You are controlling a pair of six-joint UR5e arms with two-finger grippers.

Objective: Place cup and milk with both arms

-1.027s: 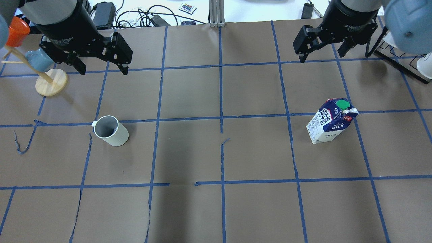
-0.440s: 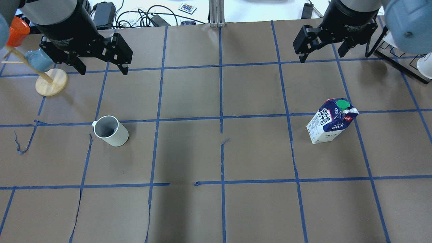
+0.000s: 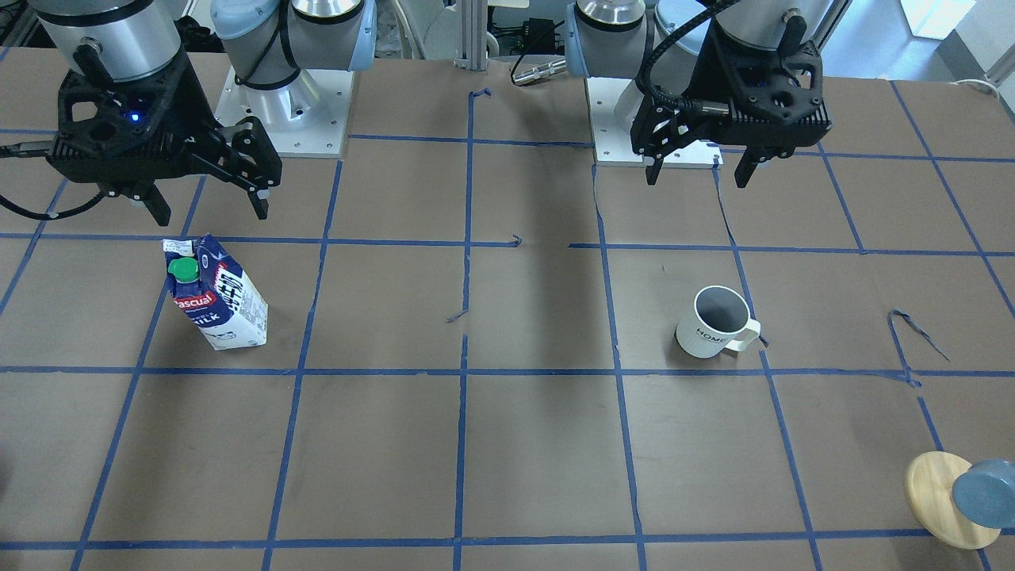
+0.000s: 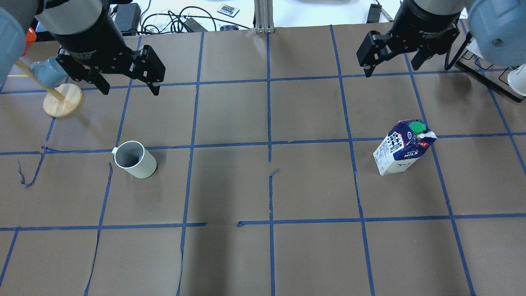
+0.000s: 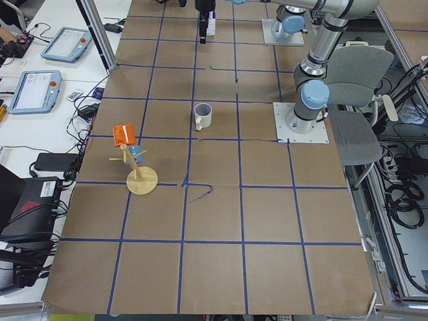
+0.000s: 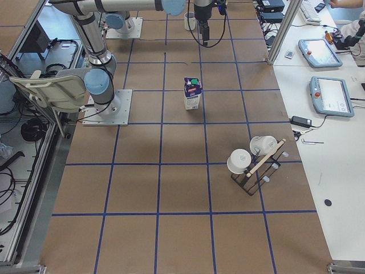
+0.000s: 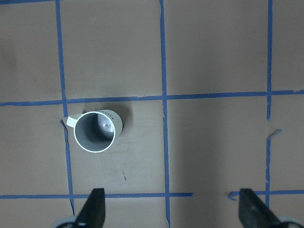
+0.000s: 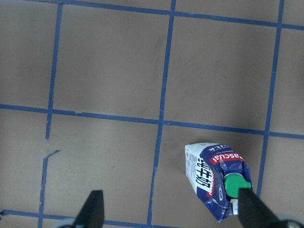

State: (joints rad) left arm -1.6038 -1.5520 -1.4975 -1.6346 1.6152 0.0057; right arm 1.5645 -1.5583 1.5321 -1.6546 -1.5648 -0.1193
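Two grippers hover empty, fingers spread wide: left gripper point(image 4: 129, 84) and right gripper point(image 4: 390, 61), both above the table point(image 4: 263, 255). Cup point(image 4: 134, 159) upright on the left half, handle toward the left. Milk point(image 4: 402, 149) upright on the right half. Each is well apart from its gripper. Judgement: cup rigid, glazed, slippery, chippable, so pinch the wall across the rim. Carton probably light with yielding walls, so squeeze the body below the gable, gently.

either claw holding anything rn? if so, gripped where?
Nothing is held. The left claw and right claw are both open and empty. The mug and milk carton stand upright, with neither claw touching them.
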